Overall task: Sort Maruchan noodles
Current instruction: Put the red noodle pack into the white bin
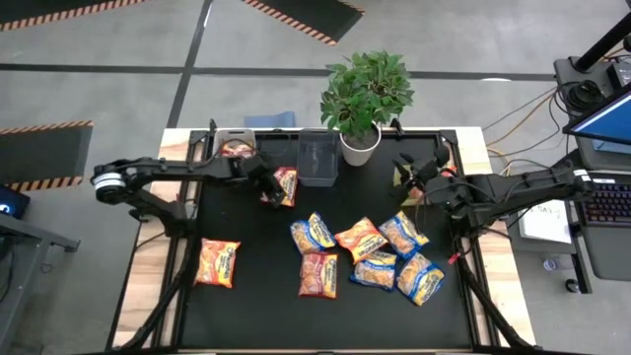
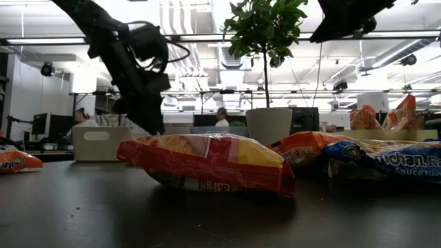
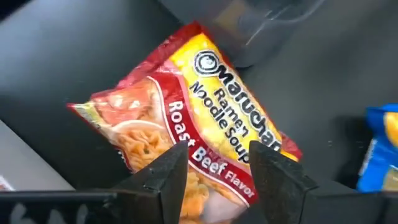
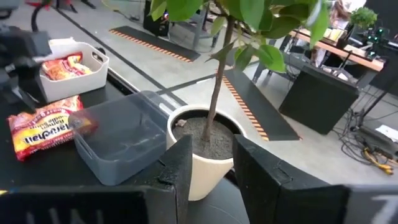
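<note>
My left gripper (image 1: pixel 268 185) (image 3: pixel 217 177) is over the table's far left part, open above a red-and-yellow Roast Beef Maruchan packet (image 1: pixel 286 185) (image 3: pixel 199 99) beside the grey bin (image 1: pixel 317 158). Several more packets, blue-and-yellow and orange-red, lie flat in a loose cluster (image 1: pixel 360 251) mid-table. One orange packet (image 1: pixel 217 263) lies alone near the left edge. My right gripper (image 1: pixel 406 166) (image 4: pixel 211 168) is raised at the far right, next to the plant pot (image 1: pixel 360 148). It is open with a narrow gap and holds nothing. My left gripper has its two open fingers above the Roast Beef packet, at the end nearest the word "Flavor" (image 3: pixel 214 186). It comes from above, slanting down. The packet stretches away from the fingers toward the grey bin.
A white bin (image 1: pixel 234 148) (image 4: pixel 68 84) at the far left has red packets in it. The potted plant (image 4: pixel 199 149) stands at the far edge between the arms, its leaves overhanging. More packets stand at the far right (image 2: pixel 386 117). The near strip of the table is bare.
</note>
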Robot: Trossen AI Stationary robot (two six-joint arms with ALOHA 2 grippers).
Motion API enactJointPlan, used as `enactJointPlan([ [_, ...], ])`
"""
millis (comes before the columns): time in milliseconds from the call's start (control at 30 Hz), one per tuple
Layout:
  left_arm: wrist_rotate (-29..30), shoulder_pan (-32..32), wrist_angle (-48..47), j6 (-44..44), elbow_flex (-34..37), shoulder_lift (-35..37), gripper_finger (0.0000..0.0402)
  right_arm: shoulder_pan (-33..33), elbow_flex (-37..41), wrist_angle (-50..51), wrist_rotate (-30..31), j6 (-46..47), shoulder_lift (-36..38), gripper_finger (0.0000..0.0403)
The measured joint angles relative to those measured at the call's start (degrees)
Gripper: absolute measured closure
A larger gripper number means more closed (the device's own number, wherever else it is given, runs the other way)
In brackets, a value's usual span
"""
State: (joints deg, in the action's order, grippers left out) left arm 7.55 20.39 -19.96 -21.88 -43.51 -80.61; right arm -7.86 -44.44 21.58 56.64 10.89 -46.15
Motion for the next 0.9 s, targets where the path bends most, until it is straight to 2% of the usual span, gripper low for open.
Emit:
enactJointPlan([
  [367, 0.75, -1.81, 2.33, -3.25, -0.14, -7.27, 0.0265, 0.0, 0.39, 0.62, -0.03, -1.88, -0.11, 0.0303],
  [467, -1.41, -3.9, 2.4, -3.17, -0.2, -7.61, 0.0275, 0.0, 0.39, 0.53, -0.02, -1.89, -0.09, 0.0303],
  [633, -13.58, -7.84, -0.11, -5.36, -0.17, -5.27, 0.0285, 0.0, 0.39, 0.51, -0.02, -1.94, -0.13, 0.0303],
  [733, -15.07, -9.08, -4.26, -11.54, 0.07, -3.11, 0.0282, 0.0, 0.39, 0.54, -0.02, -1.94, -0.16, 0.0303],
  [900, -14.54, -9.62, -4.61, -10.83, 0.11, 1.76, 0.0262, 0.0, 0.39, 0.62, -0.02, -1.96, -0.16, 0.0303],
])
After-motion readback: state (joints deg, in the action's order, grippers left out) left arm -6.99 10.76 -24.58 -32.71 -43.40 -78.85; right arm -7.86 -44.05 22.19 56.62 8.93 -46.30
